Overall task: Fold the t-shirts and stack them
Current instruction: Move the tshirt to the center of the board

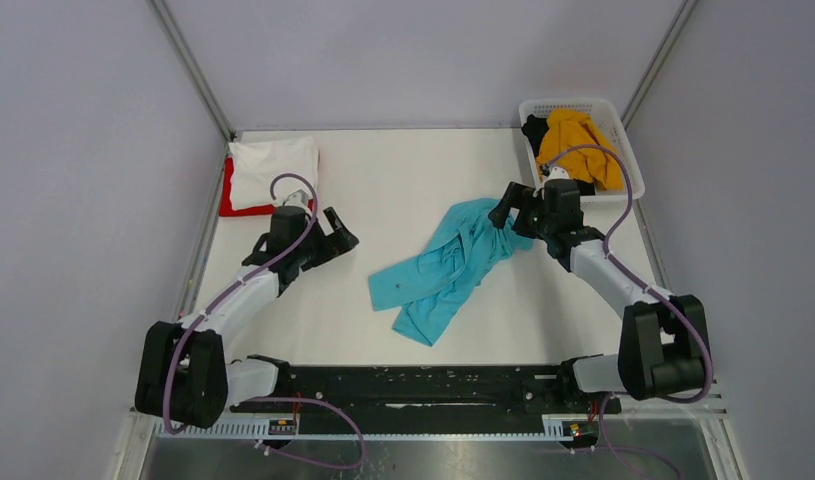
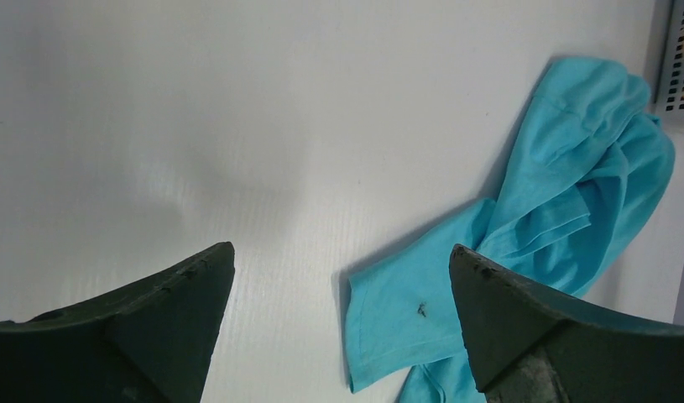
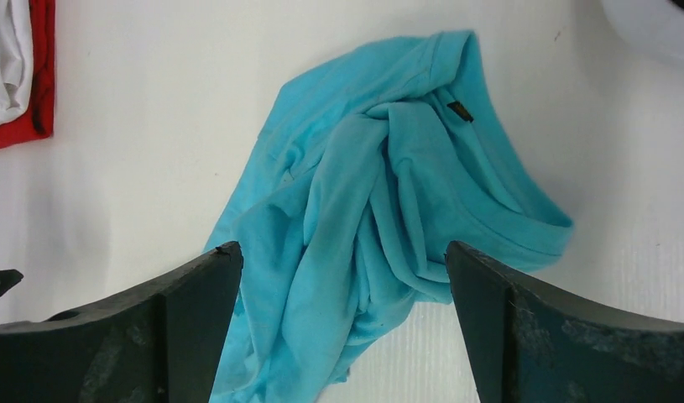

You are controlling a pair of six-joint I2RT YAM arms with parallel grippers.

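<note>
Lying below spread right fingers: t-shirt

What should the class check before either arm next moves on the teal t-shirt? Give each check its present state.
1. Left gripper open, empty: ok.
2. Right gripper open, empty: ok.
3. Teal t-shirt spread flat: not ok, bunched.
4. Teal t-shirt apart from basket: ok.
5. Stack folded, white shirt on red shirt: ok.
6. Its front or back facing up: cannot tell.
</note>
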